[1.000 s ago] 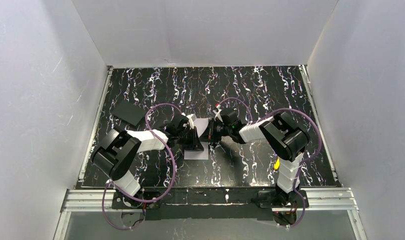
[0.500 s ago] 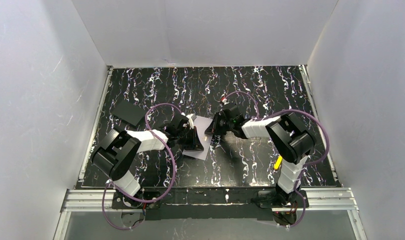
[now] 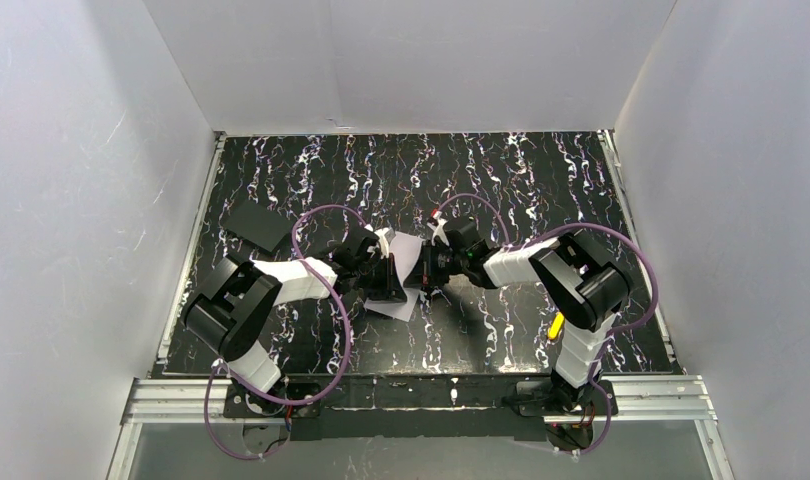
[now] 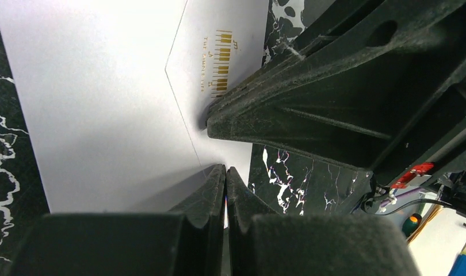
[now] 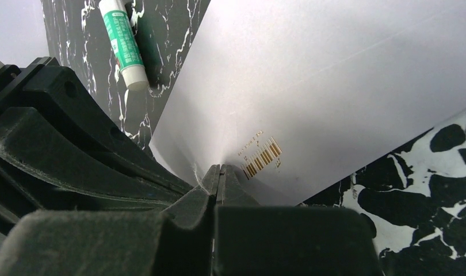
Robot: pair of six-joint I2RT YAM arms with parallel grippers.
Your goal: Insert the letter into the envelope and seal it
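Near the middle of the table point(image 3: 501, 170), the left gripper point(image 4: 225, 168) and the right gripper point(image 5: 219, 168) are set facing each other. The fingers of each are shut together, with nothing clamped between them. Both pairs of tips are pressed onto the envelope point(image 4: 104, 103), which is laid flat between them, gold print showing by its pointed flap. Farther back, a glue stick point(image 5: 122, 43) is seen near the envelope's edge, and a flat black piece point(image 3: 258, 226) is seen at the far left.
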